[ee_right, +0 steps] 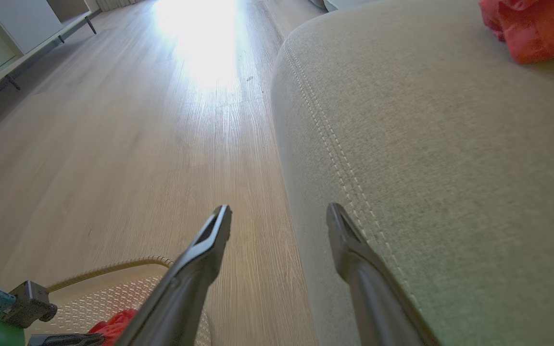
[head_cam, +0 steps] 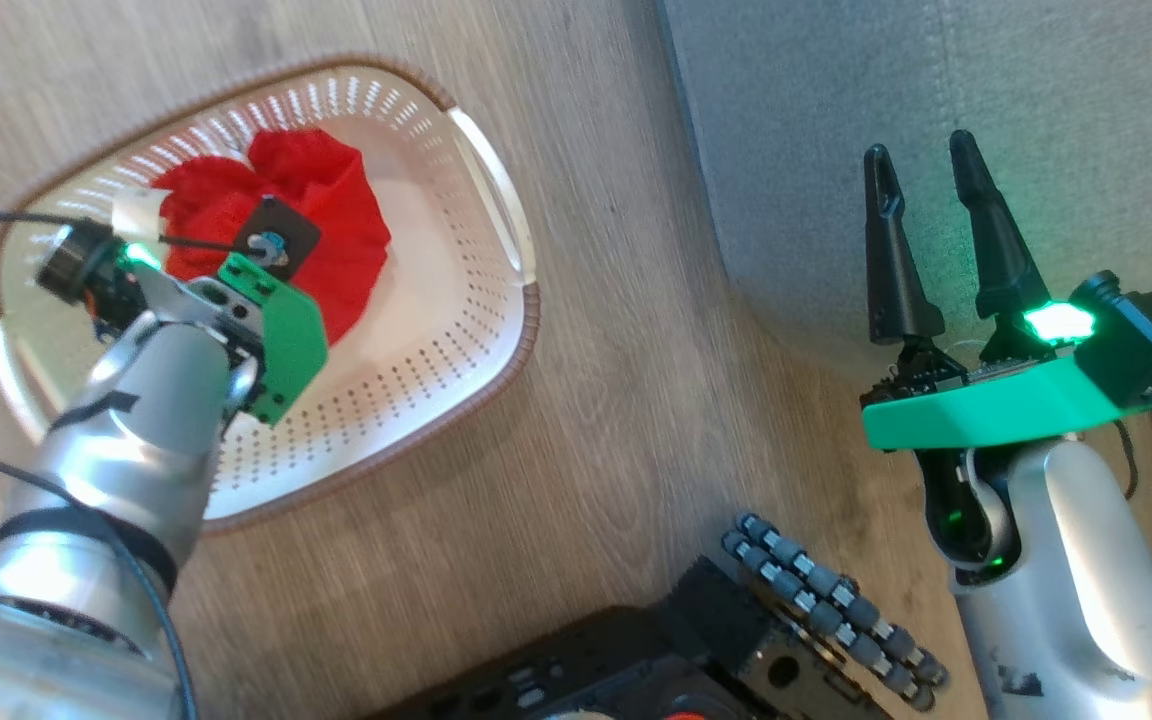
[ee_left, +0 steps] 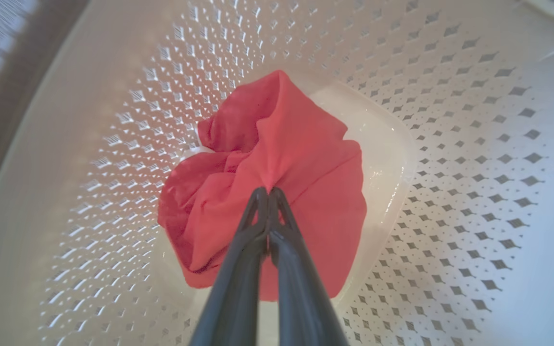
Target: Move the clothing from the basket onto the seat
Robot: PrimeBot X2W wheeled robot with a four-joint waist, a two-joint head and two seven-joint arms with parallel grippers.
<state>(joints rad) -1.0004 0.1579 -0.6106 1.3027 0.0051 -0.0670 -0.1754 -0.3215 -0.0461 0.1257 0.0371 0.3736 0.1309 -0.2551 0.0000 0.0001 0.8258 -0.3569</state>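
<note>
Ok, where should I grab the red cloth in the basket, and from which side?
Pinch a raised fold on top of the cloth, coming from above: it lies bunched on the floor of the basket with walls all round, so its folds stick up. The left claw is shut on such a fold.

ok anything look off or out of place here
Nothing stands out. The basket sits upright on the floor, the red clothing is bunched inside it with the left gripper pinching a fold, and nothing has spilled.
</note>
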